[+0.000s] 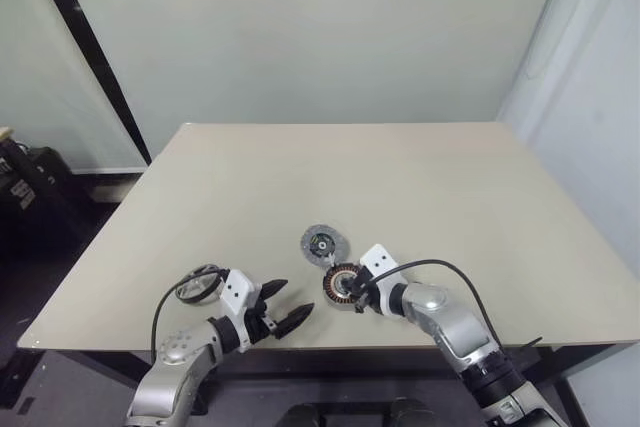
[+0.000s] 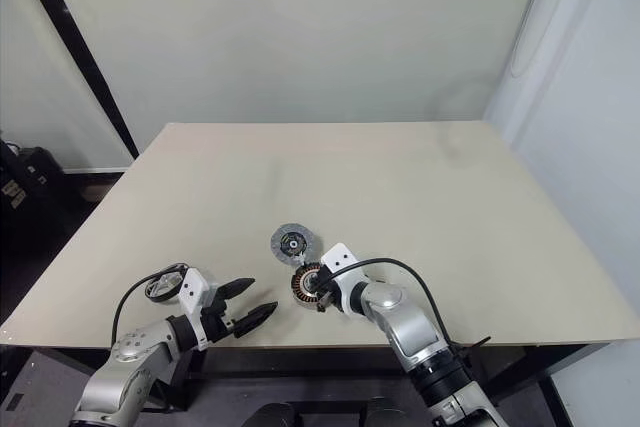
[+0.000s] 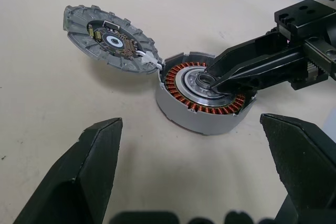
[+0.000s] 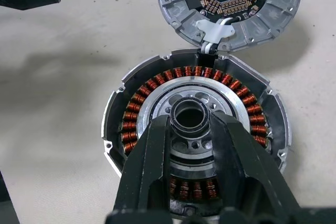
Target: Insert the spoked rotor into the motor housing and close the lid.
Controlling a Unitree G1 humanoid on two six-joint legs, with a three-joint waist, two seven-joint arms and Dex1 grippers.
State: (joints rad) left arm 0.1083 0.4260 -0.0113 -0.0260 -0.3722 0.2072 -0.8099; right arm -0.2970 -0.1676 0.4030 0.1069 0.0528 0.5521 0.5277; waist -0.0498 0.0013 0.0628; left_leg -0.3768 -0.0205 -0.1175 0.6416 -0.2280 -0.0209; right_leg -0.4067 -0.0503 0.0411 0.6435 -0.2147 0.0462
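Head view: a beige table [image 1: 420,187] stands against a pale wall [image 1: 300,27]. Near its front edge lies the housing [image 1: 343,283], the lid [image 1: 324,243] just beyond. Right gripper [image 4: 191,121] pinches the rotor [image 4: 190,116] hub inside the housing; left gripper [image 1: 285,307] is spread, empty.

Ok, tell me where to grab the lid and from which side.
Take the lid by its outer rim, at the edge farthest from the motor housing, coming from the robot's left with the open left hand. It lies open, tied to the housing by a white connector, so the free edge probably swings over. The right hand sits at the housing's centre.
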